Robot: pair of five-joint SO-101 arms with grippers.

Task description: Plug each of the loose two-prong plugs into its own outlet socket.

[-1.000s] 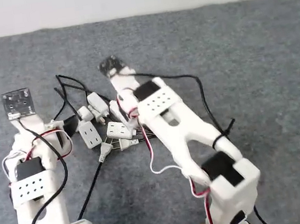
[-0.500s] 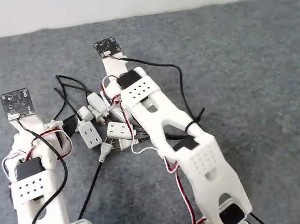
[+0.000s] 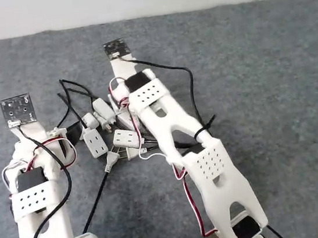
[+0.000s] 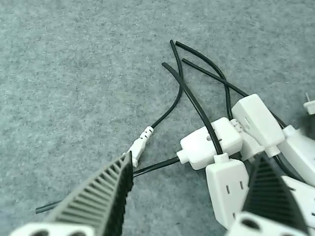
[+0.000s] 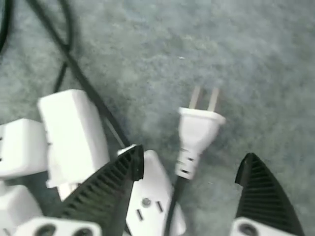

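Plug: white two-prong plug [image 5: 199,130], laid flat on the carpet [image 5: 275,59], cord seemingly touching an outlet block [image 5: 147,209].
Right pincer [image 5: 191,164]: held wide open astride the plug, nothing gripped.
Left pincer [image 4: 194,167]: spread open, empty, above outlets [image 4: 226,189].
Grasp: body to be clamped squarely, prongs left free.

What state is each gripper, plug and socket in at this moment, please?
two-prong plug: unplugged, lying flat on the carpet, both prongs bare.
outlet socket: the slots that show are empty.
left gripper: open, holding nothing.
right gripper: open, holding nothing, fingers either side of the two-prong plug.
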